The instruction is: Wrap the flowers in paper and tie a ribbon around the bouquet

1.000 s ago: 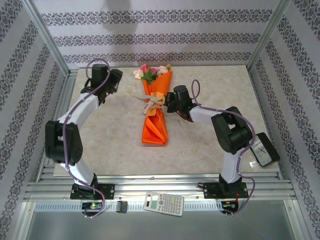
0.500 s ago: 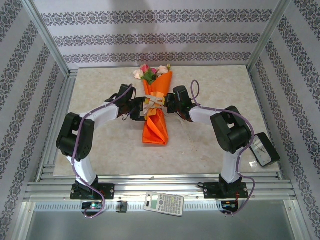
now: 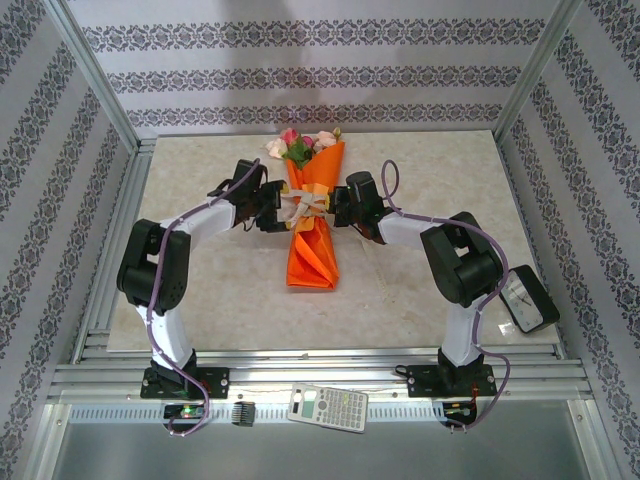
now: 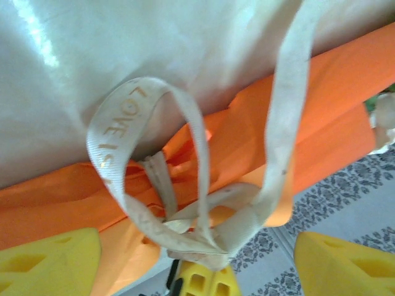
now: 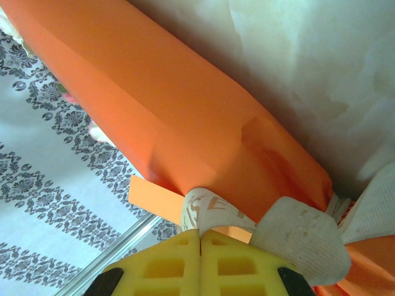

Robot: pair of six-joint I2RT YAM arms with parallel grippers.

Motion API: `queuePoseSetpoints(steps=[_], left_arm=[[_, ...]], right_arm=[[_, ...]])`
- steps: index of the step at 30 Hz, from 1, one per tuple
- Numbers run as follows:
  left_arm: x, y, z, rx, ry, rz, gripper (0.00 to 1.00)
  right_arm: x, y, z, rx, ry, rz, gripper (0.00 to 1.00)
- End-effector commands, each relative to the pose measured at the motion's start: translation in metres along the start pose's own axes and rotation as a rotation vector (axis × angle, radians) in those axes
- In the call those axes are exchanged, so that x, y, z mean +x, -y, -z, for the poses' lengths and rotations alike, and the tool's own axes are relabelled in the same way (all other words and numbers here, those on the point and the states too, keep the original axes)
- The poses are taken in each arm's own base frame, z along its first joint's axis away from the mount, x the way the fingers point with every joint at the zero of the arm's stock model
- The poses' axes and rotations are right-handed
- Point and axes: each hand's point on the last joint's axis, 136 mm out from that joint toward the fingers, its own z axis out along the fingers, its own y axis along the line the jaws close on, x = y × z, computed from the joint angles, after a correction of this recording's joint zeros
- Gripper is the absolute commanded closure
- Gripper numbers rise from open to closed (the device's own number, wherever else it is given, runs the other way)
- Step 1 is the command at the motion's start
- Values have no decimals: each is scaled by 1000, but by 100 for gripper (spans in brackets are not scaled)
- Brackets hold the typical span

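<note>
One calculator point(image 3: 328, 408) lay nearest, by the arm bases. Beyond it the bouquet point(image 3: 312, 250) rested mid-table point(image 3: 420, 170), narrow end toward the arms. At its waist the left gripper point(image 3: 277, 208) stood spread just beside the knotted ribbon point(image 3: 305, 203). The right gripper point(image 3: 333, 205), fingers pressed together, pinched a ribbon end. Farthest off, the flowers point(image 3: 297, 143) showed at the wide end.
</note>
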Motion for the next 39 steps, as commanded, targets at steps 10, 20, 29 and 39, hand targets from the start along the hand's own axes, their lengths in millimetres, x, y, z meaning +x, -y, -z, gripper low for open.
queuePoseSetpoints(steps=[10,20,29,39], left_arm=[[-3,-26,-16,-157,18,240,13],[-18,-11,-43,-113,54,263,6],[-28,-8,-56,-132,76,272,8],[-39,-21,-60,-163,112,267,34]], right_arm=[[-2,0,-2,5,-2,17,100],[-2,1,-2,4,-1,17,100],[-2,2,-1,5,-1,17,100],[-2,0,0,-2,0,17,100]])
